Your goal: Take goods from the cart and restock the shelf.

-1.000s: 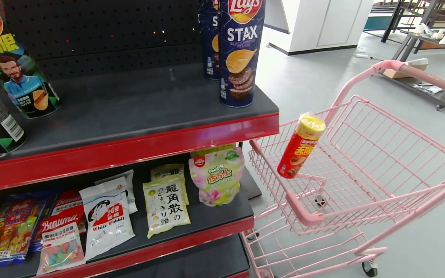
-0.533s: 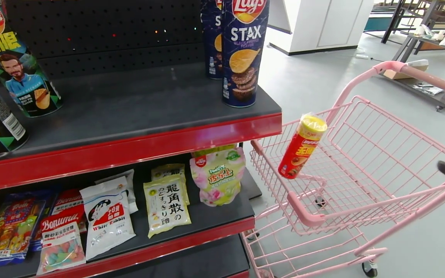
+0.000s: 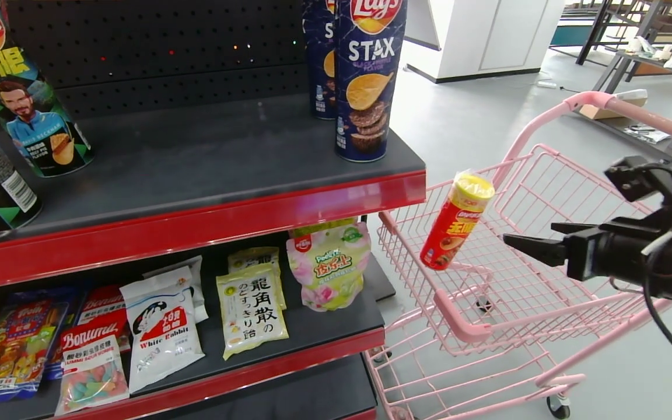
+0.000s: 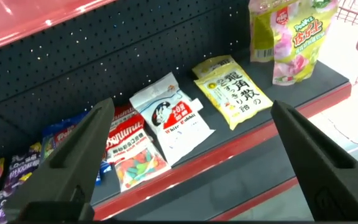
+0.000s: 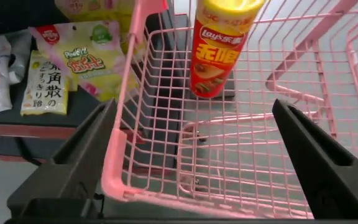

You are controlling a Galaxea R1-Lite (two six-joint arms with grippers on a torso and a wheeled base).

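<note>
R fingers [image 3: 539,248] spread wide, nothing between, inside pink cart [image 3: 455,326]. Red chip can w/ yellow lid [image 3: 455,221] sits ahead of the tips, near but not touching, tilted in the cart vs. its shelf-side wall. L fingers [image 4: 73,162] also wide apart, holding nothing. Beyond them: lower shelf [image 4: 291,99] w/ white candy bag [image 4: 169,115] & yellow bag [image 4: 232,90].
</note>
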